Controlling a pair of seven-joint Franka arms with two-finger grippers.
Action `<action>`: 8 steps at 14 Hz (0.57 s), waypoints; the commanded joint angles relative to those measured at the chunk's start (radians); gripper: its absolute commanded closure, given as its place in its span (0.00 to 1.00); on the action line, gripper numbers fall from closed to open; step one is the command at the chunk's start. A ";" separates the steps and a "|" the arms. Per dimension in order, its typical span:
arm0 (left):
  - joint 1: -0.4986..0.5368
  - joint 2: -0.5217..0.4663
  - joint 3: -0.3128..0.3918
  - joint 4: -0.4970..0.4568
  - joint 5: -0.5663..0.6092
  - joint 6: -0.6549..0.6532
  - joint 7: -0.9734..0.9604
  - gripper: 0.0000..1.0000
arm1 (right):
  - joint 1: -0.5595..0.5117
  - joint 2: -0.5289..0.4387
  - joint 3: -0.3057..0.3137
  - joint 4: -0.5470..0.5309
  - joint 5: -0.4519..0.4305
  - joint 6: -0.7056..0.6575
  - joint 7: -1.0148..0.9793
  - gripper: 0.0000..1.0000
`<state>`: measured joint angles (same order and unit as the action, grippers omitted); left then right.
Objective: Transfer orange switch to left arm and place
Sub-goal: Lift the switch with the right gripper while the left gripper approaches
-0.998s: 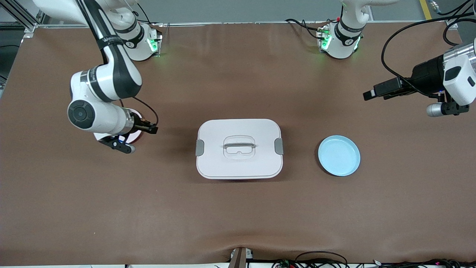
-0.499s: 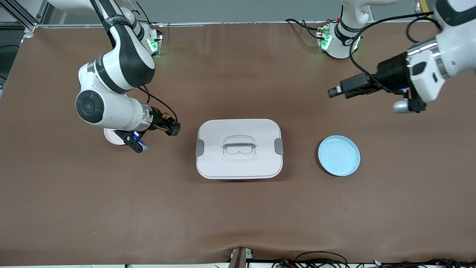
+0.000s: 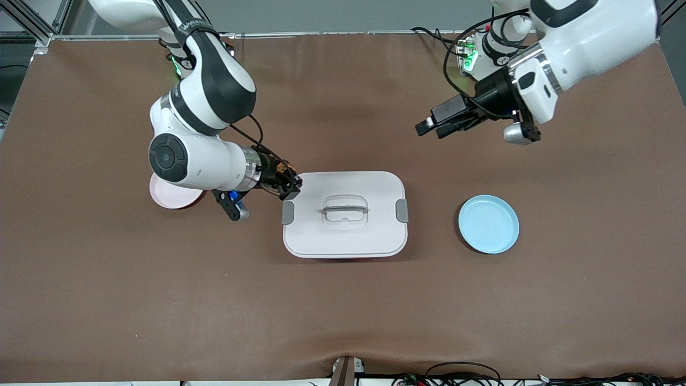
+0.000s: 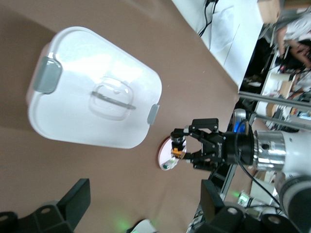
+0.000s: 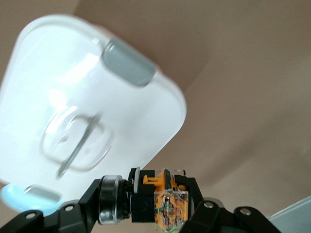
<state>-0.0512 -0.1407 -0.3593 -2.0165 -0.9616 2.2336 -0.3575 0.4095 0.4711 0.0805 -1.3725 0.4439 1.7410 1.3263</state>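
In the front view, the right gripper [image 3: 292, 186] is seen over the corner of the white box [image 3: 344, 236] at the right arm's end, closed on the orange switch [image 3: 282, 170]. The left gripper [image 3: 430, 126] is held up over bare table, jaws open. A pink plate [image 3: 166, 197] and a blue plate [image 3: 488, 224] are seen on the table. In the left wrist view, the box [image 4: 92, 107] and the right gripper [image 4: 182, 148] with the switch [image 4: 177, 153] are shown. In the right wrist view, the switch [image 5: 163, 196] is squeezed between the fingers [image 5: 114, 201].

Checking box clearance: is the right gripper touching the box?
Apart. Left wrist view shows the right gripper, shut on the orange switch, up in the air clear of the box.

High front camera faces the arms; wrist cameras share the box [image 3: 344, 214].
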 commanded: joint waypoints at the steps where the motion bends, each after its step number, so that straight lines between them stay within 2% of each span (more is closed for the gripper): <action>1: 0.007 0.007 -0.073 -0.033 -0.058 0.122 -0.035 0.00 | 0.050 0.081 -0.008 0.156 0.032 -0.028 0.131 1.00; 5: 0.004 0.085 -0.216 -0.022 -0.086 0.400 -0.182 0.00 | 0.127 0.170 -0.008 0.311 0.033 -0.017 0.304 1.00; 8: 0.001 0.138 -0.250 -0.013 -0.083 0.462 -0.184 0.00 | 0.140 0.181 -0.007 0.343 0.087 -0.006 0.372 1.00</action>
<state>-0.0538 -0.0375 -0.5973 -2.0476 -1.0227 2.6693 -0.5491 0.5486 0.6198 0.0809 -1.1058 0.4815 1.7508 1.6481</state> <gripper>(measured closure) 0.000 0.273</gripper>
